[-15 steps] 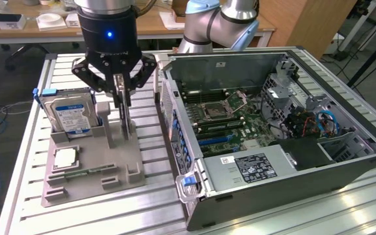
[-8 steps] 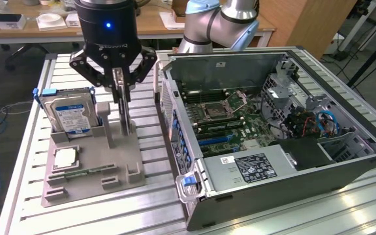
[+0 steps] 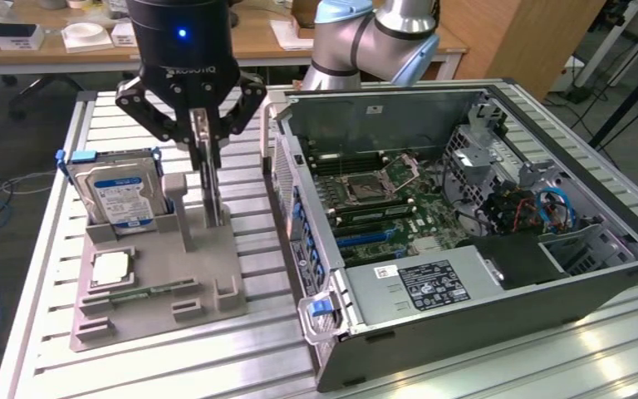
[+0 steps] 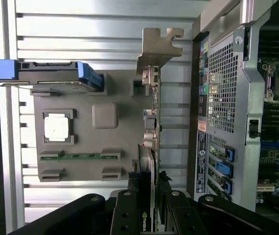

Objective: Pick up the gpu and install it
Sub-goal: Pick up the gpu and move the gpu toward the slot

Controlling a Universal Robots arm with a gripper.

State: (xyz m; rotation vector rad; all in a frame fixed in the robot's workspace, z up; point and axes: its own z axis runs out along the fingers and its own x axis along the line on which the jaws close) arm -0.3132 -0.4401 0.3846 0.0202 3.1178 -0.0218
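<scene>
The gpu is a thin black card standing on edge over the grey holder tray, at the exterior view's left of the open computer case. My gripper comes down from above and is shut on the card's upper edge. In the wrist view the gpu appears edge-on, its silver bracket at the far end, and the gripper clamps it from both sides. Whether the card's lower edge still sits in the tray slot I cannot tell.
On the holder tray stand a hard drive with blue clips, a CPU and a green memory stick. The case's motherboard lies exposed, with blue slots. The case's rear panel stands close beside the card.
</scene>
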